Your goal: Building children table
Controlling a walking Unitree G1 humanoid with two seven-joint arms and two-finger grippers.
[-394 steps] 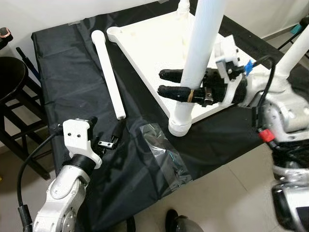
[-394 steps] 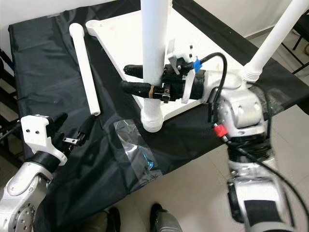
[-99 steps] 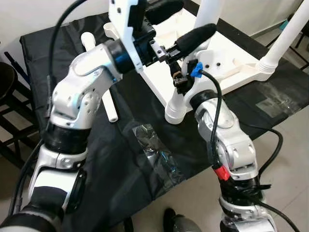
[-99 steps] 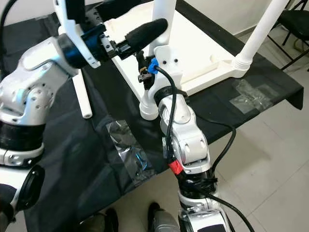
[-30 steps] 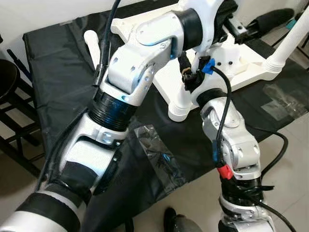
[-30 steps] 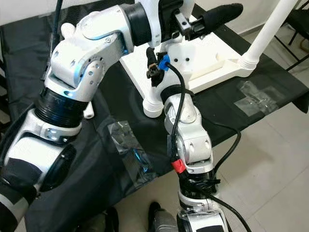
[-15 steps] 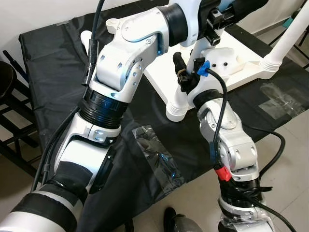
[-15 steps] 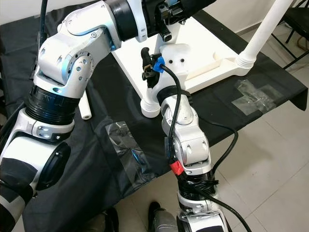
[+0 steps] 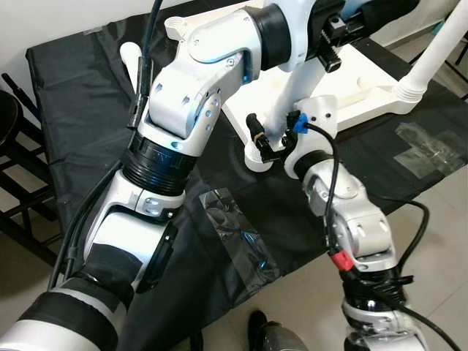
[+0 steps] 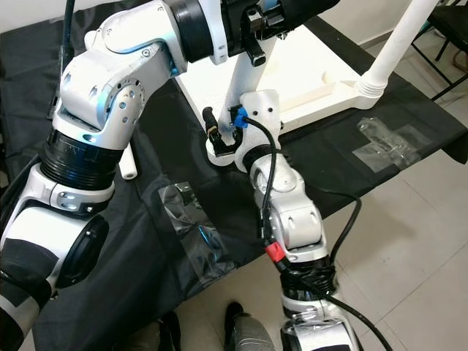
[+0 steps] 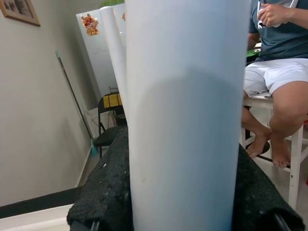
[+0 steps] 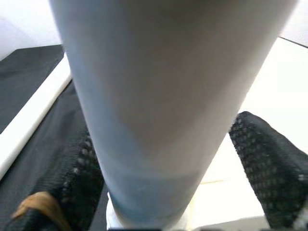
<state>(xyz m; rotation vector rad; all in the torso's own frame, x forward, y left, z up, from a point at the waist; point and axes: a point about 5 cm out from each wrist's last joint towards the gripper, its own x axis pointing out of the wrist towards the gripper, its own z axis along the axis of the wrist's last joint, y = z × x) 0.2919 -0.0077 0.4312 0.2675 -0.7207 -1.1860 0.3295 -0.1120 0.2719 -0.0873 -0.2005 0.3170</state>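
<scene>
A white table leg (image 9: 291,86) leans over the near corner of the upturned white tabletop (image 9: 351,80), its threaded foot (image 9: 251,156) low over the black cloth. High up, my left gripper (image 9: 351,22) is shut on this leg; the left wrist view has the tube (image 11: 185,120) clamped between black fingers (image 11: 103,192). My right gripper (image 9: 259,140) is open around the same leg near its foot, and the tube (image 12: 159,110) runs between its pads (image 12: 264,163). A second leg (image 9: 435,55) stands fixed at the right corner. A loose leg (image 9: 130,55) lies on the cloth.
The black cloth (image 9: 80,110) covers the work table. Crumpled clear wrap (image 9: 238,238) lies near the front edge, more (image 9: 431,150) at the right. A dark chair (image 9: 11,146) stands to the left. A shoe (image 9: 267,338) is on the tiled floor below. A seated person (image 11: 279,57) is beyond.
The held leg has gone from upright to leaning, its foot shifted left. My right gripper has slid lower toward the foot; the left gripper has come up from the front left to take the upper part.
</scene>
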